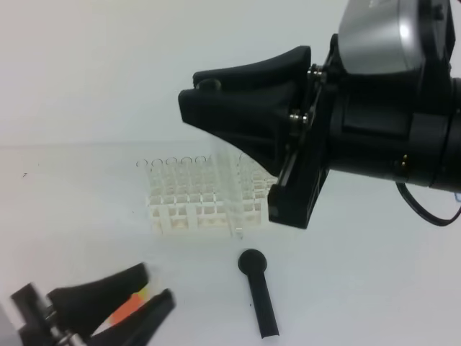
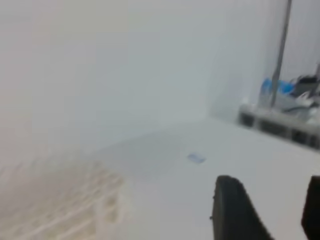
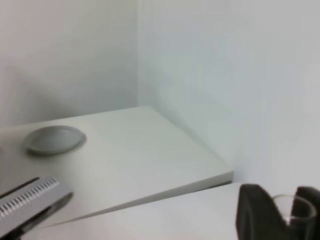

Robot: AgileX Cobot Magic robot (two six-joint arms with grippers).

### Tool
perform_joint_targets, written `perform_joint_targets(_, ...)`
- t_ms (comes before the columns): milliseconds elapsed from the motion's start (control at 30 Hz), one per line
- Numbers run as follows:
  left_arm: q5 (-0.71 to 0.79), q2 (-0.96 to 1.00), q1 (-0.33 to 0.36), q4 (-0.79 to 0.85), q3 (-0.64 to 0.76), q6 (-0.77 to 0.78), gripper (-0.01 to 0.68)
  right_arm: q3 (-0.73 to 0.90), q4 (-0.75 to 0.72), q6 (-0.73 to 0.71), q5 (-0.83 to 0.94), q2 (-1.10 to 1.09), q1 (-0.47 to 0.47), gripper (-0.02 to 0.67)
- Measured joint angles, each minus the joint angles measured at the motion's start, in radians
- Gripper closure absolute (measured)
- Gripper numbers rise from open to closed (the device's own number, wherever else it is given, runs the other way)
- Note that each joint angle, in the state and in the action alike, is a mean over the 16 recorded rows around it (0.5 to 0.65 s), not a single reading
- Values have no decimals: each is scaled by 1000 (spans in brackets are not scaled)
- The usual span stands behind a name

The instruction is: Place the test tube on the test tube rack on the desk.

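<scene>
— Glass is hard to spot; where is your test tube (image 3: 291, 209)?

— You have it pinched in the right claw (image 3: 280, 212); the wrist view shows its open rim between the black fingers. It hangs upright, long axis vertical, over the near right part of the rack (image 1: 205, 198).

— And the left claw (image 1: 148, 288)?

— Parted, holding nothing, low and well left of the rack. Your right arm is nearer; I'd judge you lower straight down into a hole.
</scene>
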Motion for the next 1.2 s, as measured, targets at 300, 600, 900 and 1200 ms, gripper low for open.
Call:
perform_joint_targets(300, 471, -287, 0, -3, -30, 42, 576, 0, 3, -17, -28, -5, 0, 524)
perform_joint_targets(600, 748, -486, 0, -6, -57, 49, 668, 0, 7, -27, -32, -6, 0, 524)
perform_joint_targets(900, 796, -543, 0, -7, -58, 49, 673, 0, 9, -28, -36, -7, 0, 524)
perform_joint_targets(1200, 796, -544, 0, -7, -58, 53, 674, 0, 12, -29, -62, -7, 0, 524)
